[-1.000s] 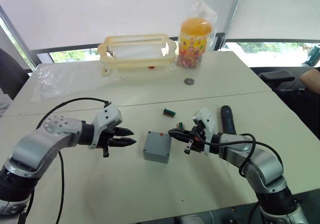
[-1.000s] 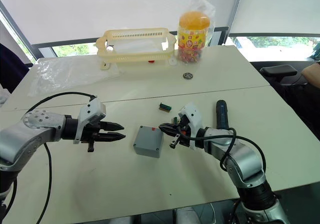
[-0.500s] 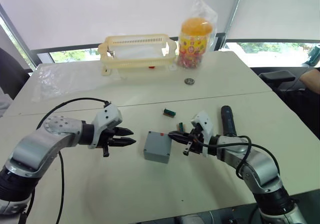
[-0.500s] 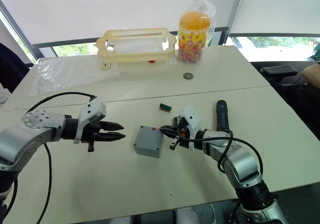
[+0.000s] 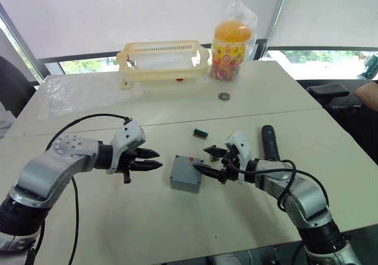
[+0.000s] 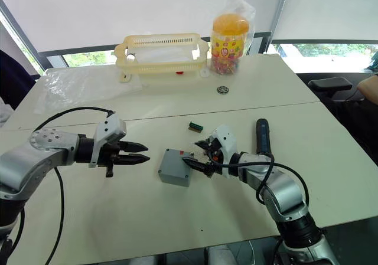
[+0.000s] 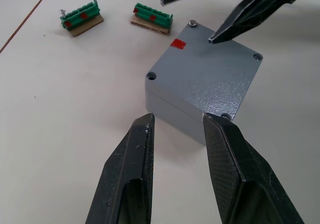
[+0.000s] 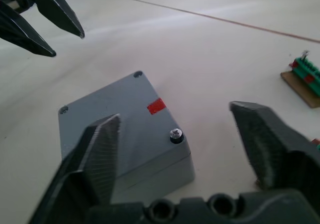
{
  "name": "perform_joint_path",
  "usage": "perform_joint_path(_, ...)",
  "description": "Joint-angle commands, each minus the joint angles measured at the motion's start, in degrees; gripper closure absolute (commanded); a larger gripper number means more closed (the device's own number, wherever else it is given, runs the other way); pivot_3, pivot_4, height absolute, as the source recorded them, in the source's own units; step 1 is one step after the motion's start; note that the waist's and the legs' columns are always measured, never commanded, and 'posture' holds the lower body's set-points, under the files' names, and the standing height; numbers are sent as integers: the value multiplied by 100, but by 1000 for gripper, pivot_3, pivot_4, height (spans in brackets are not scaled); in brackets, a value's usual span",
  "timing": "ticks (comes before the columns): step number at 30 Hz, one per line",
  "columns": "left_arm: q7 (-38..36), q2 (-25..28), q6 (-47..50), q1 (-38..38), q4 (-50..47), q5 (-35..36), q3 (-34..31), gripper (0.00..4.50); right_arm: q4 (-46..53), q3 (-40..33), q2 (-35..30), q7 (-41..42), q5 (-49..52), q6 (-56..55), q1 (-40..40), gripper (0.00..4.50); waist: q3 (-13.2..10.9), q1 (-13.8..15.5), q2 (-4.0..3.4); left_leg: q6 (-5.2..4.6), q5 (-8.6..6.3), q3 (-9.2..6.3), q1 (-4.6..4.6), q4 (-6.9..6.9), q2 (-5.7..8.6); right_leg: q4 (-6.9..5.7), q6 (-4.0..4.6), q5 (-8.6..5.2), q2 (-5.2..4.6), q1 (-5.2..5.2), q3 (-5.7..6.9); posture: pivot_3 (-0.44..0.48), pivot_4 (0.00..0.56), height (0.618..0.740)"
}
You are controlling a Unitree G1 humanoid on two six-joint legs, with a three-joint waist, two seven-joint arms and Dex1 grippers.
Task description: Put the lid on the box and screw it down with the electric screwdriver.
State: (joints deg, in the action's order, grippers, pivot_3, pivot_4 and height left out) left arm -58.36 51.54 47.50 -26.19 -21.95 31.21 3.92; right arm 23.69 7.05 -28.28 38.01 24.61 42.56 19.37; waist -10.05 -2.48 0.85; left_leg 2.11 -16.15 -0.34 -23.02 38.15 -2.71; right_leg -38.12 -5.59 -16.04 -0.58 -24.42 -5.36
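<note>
The box (image 5: 186,173) sits on the bench (image 5: 147,218) between the two arms, with the lid (image 7: 210,74) already seated on top; a red mark and one screw head show on the upper face in the right wrist view. The right tool (image 5: 208,160) is spread wide, one finger just over the lid's near edge, the other clear of it. The left tool (image 5: 155,160) hovers beside the box, fingers slightly parted, holding nothing. The electric screwdriver (image 5: 269,142) lies flat on the bench behind the right arm. Two small green pieces (image 7: 82,19) rest beyond the box.
</note>
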Motion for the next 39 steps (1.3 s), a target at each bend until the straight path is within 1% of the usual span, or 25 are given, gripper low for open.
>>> perform_joint_path(1,46,-122,142,-279,-128,290,-232,3002,580,-697,-158,-78,496,336,399,447,0,-1,0,0,0,0,0,2,0,0,0,0,0,0,0,0,150,740)
perform_joint_path(4,-8,-328,225,-631,-129,537,-223,3002,636,-1571,-251,-557,1165,1403,865,447,0,8,0,0,0,-2,0,4,0,-1,0,0,0,2,1,0,150,740)
perform_joint_path(5,-79,-379,222,-768,-131,593,-170,3002,575,-1944,-403,-650,1492,1975,1055,447,0,15,0,0,0,-2,0,4,0,-1,0,0,0,2,1,0,150,740)
perform_joint_path(7,-249,-398,129,-946,-167,575,0,3002,429,-2431,-887,-653,1896,2999,1300,447,0,32,0,0,0,-3,-3,4,1,0,0,0,-1,3,1,0,150,740)
perform_joint_path(9,-446,-411,-74,-1090,-193,435,237,3002,191,-2599,-1658,-549,1957,3809,1343,447,0,56,0,0,0,-2,-4,4,2,5,0,0,-3,4,2,0,150,740)
perform_joint_path(11,-522,-473,-169,-1210,-176,370,378,3002,-102,-2597,-2235,-538,1940,4443,1305,447,1,54,0,-1,0,0,-3,1,2,11,1,0,-4,5,1,0,150,740)
perform_joint_path(12,-481,-522,-143,-1248,-235,368,429,3002,-186,-2629,-2436,-494,1953,4586,1228,447,1,49,0,-2,-1,1,-3,1,2,11,1,-1,-4,5,0,0,150,740)
perform_joint_path(14,-488,-556,-354,-1307,-328,148,651,3002,-442,-2442,-3061,-477,1674,4523,993,447,1,31,0,-2,-1,2,-3,2,2,10,1,-1,-1,4,-1,0,150,740)
perform_joint_path(15,-524,-539,-523,-1294,-329,-11,758,3002,-566,-2373,-3245,-441,1639,4547,985,447,1,9,0,-3,-1,2,-3,2,2,10,1,-1,-1,4,-2,0,150,740)
perform_joint_path(16,-551,-537,-691,-1265,-296,-155,845,3002,-813,-2341,-3302,-472,1619,4722,1114,213,1,-12,-1,-3,-1,4,-1,2,2,9,1,-1,-1,4,-5,0,150,740)
perform_joint_path(18,-541,-565,-906,-1225,-240,-375,973,3002,-1593,-2153,-3408,-642,1501,4957,1492,213,1,-52,-1,-3,-1,18,11,2,2,8,0,0,2,6,-19,0,150,740)
perform_joint_path(19,-560,-561,-1019,-1206,-183,-460,989,3002,-2212,-1663,-3679,-670,1775,4994,1775,213,1,-61,-3,-3,-1,26,15,1,2,7,0,0,2,6,-26,0,150,740)
perform_joint_path(21,-557,-600,-1109,-1209,-109,-532,994,3002,-3214,-890,-3823,-627,1875,4994,2499,213,-1,-73,-3,-3,-1,33,21,-3,2,6,1,-1,1,6,-31,0,150,740)
perform_joint_path(25,-400,-770,-1025,-1143,-177,-544,990,3002,-4699,85,-3514,-543,1638,4994,3779,213,-2,-114,-4,-5,-2,36,21,-4,2,11,1,-2,2,5,-34,0,150,740)
perform_joint_path(28,-273,-835,-879,-1012,-321,-498,926,3002,-5428,627,-3231,-434,1378,4994,4349,213,-2,-131,-4,-9,-4,35,16,-6,1,12,0,-1,2,3,-33,0,150,740)
perform_joint_path(33,-13,-832,-638,-699,-646,-385,745,3002,-5855,1446,-2966,37,1290,4994,4817,213,-3,-130,-6,-11,-5,32,-11,-5,1,11,-1,0,0,-21,-31,0,150,740)
perform_joint_path(39,274,-870,-471,-509,-906,-344,663,3002,-5984,1968,-2824,389,1298,4994,4942,213,-3,-92,-6,-11,-5,31,-13,0,2,10,-2,0,0,-22,-28,0,150,740)
